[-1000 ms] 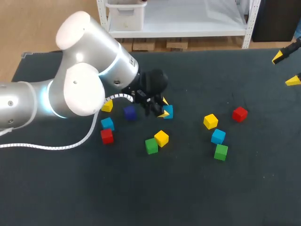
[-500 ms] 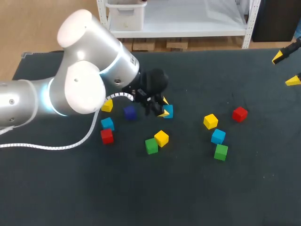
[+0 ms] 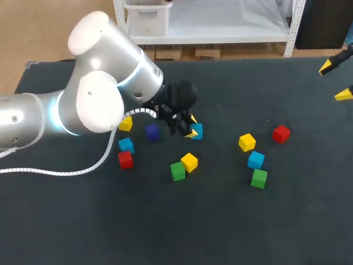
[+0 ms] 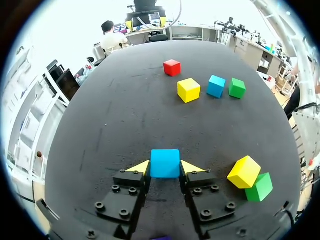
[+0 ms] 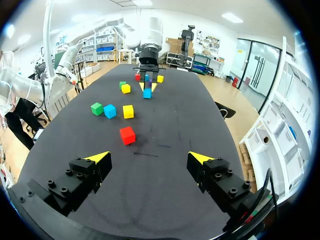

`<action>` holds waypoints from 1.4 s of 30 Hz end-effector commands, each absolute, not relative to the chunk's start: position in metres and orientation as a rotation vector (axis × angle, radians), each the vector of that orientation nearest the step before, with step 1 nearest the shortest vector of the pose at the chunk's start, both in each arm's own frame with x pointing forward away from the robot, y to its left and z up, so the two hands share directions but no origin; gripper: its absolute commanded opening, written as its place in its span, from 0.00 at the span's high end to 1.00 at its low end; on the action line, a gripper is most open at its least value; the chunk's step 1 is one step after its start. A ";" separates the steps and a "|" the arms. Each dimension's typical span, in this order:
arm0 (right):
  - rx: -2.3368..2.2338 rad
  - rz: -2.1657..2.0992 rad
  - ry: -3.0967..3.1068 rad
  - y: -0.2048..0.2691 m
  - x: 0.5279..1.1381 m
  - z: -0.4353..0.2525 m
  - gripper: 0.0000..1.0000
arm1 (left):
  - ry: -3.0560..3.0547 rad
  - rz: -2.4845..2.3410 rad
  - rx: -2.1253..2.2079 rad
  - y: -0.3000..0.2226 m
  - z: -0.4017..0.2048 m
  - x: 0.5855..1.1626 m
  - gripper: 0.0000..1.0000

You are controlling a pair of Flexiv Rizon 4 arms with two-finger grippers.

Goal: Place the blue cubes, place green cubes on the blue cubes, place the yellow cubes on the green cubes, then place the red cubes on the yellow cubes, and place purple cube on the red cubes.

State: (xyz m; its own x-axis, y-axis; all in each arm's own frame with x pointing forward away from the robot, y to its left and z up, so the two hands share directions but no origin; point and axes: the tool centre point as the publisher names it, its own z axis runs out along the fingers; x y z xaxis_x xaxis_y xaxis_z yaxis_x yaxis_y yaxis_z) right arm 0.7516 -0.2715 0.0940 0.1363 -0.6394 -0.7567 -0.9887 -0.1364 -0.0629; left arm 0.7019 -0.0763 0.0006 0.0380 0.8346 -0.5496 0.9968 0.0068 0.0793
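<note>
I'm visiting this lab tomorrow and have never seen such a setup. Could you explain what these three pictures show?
This is a robot with two arms working at a dark table. One picture looks down from above one long side of the table. The two round pictures come from a camera on each wrist, looking out along that arm's fingers. The left gripper is shut on a blue cube, with one yellow-tipped finger on each side of it. The right gripper is open and holds nothing, at the table's right side. Other cubes lie loose on the table, among them a red cube, a yellow cube, a green cube and one purple cube.
</note>
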 end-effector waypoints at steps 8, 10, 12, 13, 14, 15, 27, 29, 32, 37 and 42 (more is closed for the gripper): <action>-1.844 0.781 1.562 -0.271 0.750 0.094 0.00 | 1.845 -0.489 1.881 -0.077 -0.001 0.705 0.78; -1.844 0.781 1.562 -0.271 0.750 0.094 0.00 | 1.846 -0.488 1.882 -0.077 -0.001 0.705 0.67; -1.844 0.781 1.562 -0.271 0.750 0.094 0.00 | 1.850 -0.485 1.885 -0.076 -0.001 0.705 0.54; -1.844 0.781 1.562 -0.271 0.750 0.094 0.00 | 1.851 -0.485 1.884 -0.076 -0.001 0.706 0.38; -1.844 0.781 1.562 -0.271 0.750 0.094 0.00 | 1.852 -0.485 1.884 -0.075 0.000 0.706 0.24; -1.844 0.781 1.562 -0.271 0.750 0.094 0.00 | 1.855 -0.481 1.887 -0.075 0.000 0.706 0.00; -1.844 0.781 1.562 -0.271 0.750 0.094 0.00 | 1.867 -0.485 1.856 -0.069 0.005 0.705 0.00; -1.844 0.781 1.562 -0.271 0.750 0.094 0.00 | 1.868 -0.487 1.862 -0.071 0.003 0.705 0.00; -1.844 0.781 1.562 -0.271 0.750 0.094 0.00 | 1.851 -0.490 1.873 -0.075 0.002 0.705 0.00; -1.844 0.781 1.562 -0.271 0.750 0.094 0.00 | 1.854 -0.493 1.869 -0.078 0.000 0.707 0.00; -1.844 0.781 1.562 -0.271 0.750 0.094 0.00 | 1.855 -0.489 1.869 -0.080 -0.003 0.711 0.00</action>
State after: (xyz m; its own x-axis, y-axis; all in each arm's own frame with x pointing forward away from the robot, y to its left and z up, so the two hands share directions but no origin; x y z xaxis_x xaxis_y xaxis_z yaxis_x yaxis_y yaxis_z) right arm 0.7516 -0.2715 0.0940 0.1363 -0.6394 -0.7567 -0.9887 -0.1364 -0.0629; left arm 0.7068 -0.0773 -0.0001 0.0267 0.8335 -0.5518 0.9972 0.0167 0.0735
